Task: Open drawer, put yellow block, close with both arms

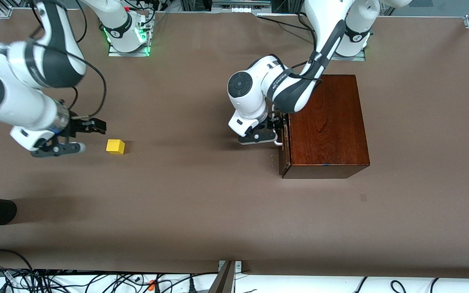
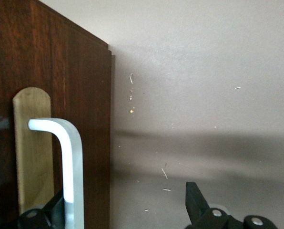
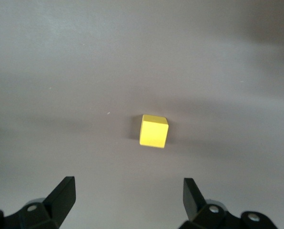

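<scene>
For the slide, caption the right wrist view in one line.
Open right pincer hangs over the brown table, the yellow block lying untouched ahead of its fingertips.

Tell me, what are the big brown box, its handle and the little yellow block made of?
The box looks like dark polished wood; grain shows. Its handle looks like smooth white plastic or painted metal, hard to say. The yellow block is matte, maybe painted wood or plastic.

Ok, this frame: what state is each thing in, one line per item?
drawer: shut, flush with the wooden box.
handle: between the left gripper's open fingers.
left gripper: open, at the handle.
yellow block: on the table, untouched.
right gripper: open, empty, well above the table.
</scene>
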Controlling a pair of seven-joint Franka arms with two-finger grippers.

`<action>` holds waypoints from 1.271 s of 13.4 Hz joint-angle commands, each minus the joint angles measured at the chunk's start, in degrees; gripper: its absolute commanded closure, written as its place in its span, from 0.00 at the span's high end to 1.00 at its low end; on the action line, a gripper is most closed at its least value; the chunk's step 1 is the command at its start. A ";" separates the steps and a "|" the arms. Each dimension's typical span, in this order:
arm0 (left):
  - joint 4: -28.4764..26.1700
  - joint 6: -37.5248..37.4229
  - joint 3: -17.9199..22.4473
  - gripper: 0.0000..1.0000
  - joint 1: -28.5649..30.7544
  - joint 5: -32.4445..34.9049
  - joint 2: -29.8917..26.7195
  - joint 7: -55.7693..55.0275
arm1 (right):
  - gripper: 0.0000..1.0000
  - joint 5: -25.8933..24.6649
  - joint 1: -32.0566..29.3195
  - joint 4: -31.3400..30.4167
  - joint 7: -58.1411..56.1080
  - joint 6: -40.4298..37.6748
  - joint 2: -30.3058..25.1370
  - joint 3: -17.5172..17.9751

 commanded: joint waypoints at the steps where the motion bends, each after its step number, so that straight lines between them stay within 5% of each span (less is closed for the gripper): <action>1: 0.87 3.10 0.40 1.00 -1.06 0.34 1.03 -1.04 | 1.00 2.03 -0.24 -7.97 0.27 9.63 -0.59 -0.20; 9: 7.19 4.52 0.40 1.00 -2.64 -5.11 4.03 -1.21 | 1.00 1.94 -0.50 -21.17 -0.61 34.69 5.82 -2.04; 17: 11.41 4.17 0.49 1.00 -2.55 -9.33 4.29 -1.30 | 0.99 1.94 -0.59 -22.41 -0.26 38.66 8.54 -2.05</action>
